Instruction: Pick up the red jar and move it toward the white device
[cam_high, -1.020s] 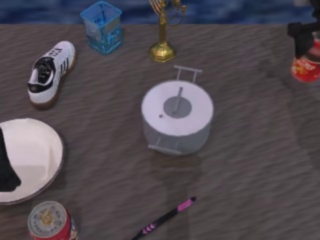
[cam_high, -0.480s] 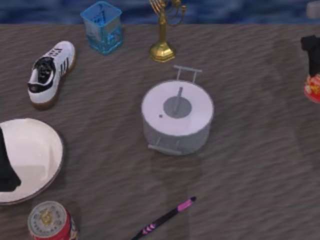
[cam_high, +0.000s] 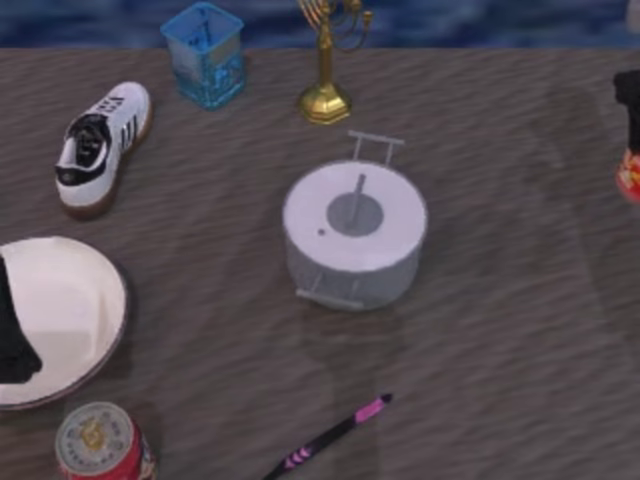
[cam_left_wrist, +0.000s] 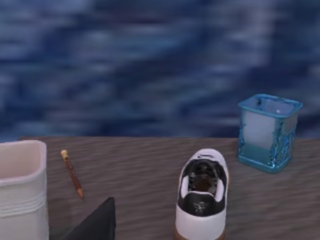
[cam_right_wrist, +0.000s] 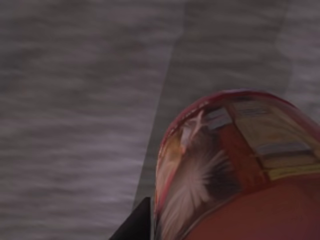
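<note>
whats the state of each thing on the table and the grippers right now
red jar: at the table's right edge, half out of the top view, under the right gripper
white device: upright mid-table, nothing touching it
shoe: upright on its sole
blue cup: upright
candlestick: upright
plate: flat
red can: upright
pen: flat
pencil: flat

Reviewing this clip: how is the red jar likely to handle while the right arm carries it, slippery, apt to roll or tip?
The red jar looks rigid, so it should hold its shape. Its rounded, glossy label surface suggests it may slip or twist in a two-finger hold. In the top view it sits at the table's right edge under the right gripper; being round-bodied, it would probably roll if laid on its side.
</note>
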